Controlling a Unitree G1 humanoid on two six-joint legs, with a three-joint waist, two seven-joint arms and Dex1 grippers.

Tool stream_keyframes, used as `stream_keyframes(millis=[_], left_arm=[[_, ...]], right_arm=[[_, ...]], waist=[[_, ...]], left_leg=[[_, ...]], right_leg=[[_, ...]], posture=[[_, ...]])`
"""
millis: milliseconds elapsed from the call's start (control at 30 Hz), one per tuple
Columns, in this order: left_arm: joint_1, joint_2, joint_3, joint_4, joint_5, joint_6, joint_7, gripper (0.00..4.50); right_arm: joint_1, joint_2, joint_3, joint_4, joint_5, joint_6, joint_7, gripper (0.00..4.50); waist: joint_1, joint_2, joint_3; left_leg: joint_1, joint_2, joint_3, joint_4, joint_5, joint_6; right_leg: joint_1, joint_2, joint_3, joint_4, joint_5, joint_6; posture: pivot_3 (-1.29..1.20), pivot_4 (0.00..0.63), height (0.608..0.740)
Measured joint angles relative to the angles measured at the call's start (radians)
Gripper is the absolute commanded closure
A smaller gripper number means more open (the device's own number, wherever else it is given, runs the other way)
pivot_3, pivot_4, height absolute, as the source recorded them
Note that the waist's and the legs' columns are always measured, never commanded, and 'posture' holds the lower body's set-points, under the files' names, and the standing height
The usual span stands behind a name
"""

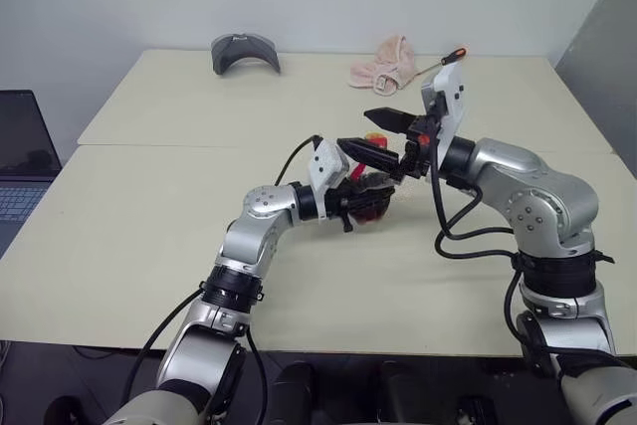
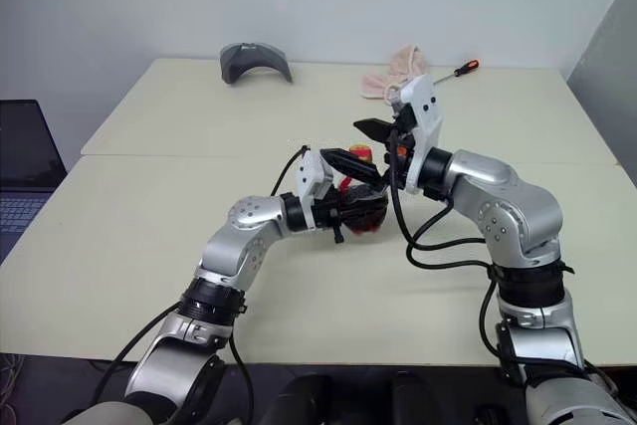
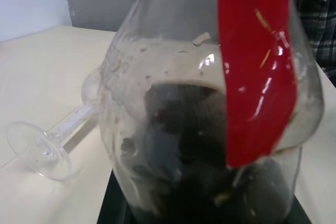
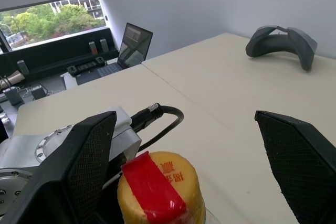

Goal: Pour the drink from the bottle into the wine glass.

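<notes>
Your left gripper (image 1: 363, 201) clamps the bottle (image 3: 210, 129) upright above the table (image 1: 149, 236), steadying it while your right gripper (image 4: 184, 166), fingers spread wide, brackets the cap (image 4: 160, 192), apparently to unscrew it. The drink (image 3: 199, 171) sits low inside; the glass (image 3: 47, 145) seems to lie toppled just beside.

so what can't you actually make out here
- Wine glass: lies tipped on the table behind the bottle in the left wrist view; its bowl is hidden by the bottle.
- Bottle body, head views: covered by the left gripper.
- Drink level: blurred, unclear.
- Cap: cut off by the bottom edge in the right wrist view; untouched between the right gripper's open fingers.
</notes>
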Motion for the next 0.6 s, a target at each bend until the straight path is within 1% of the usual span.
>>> stream_keyframes(millis=[267,467,600], left_arm=[[0.003,0.005,-0.001,-0.028,0.0,0.014,0.003,3.51],[0.004,0.004,-0.005,-0.028,0.001,0.022,0.021,3.51],[0.005,0.003,-0.009,-0.027,0.001,0.026,0.021,3.52]], right_arm=[[-0.01,-0.004,0.004,0.053,-0.028,-0.035,0.027,0.0],[-0.004,-0.064,-0.001,0.058,-0.023,-0.047,0.077,0.0],[0.043,-0.122,-0.033,0.018,0.006,-0.043,0.111,0.0]], waist=[[0.001,0.0,0.0],[0.001,0.0,0.0],[0.003,0.0,0.0]], left_leg=[[0.0,0.0,0.0,0.0,0.0,0.0],[0.0,0.0,0.0,0.0,0.0,0.0],[0.0,0.0,0.0,0.0,0.0,0.0]], right_leg=[[0.0,0.0,0.0,0.0,0.0,0.0],[0.0,0.0,0.0,0.0,0.0,0.0],[0.0,0.0,0.0,-0.001,0.0,0.0]], posture=[[0.0,0.15,0.74],[0.0,0.15,0.74],[0.0,0.15,0.74]])
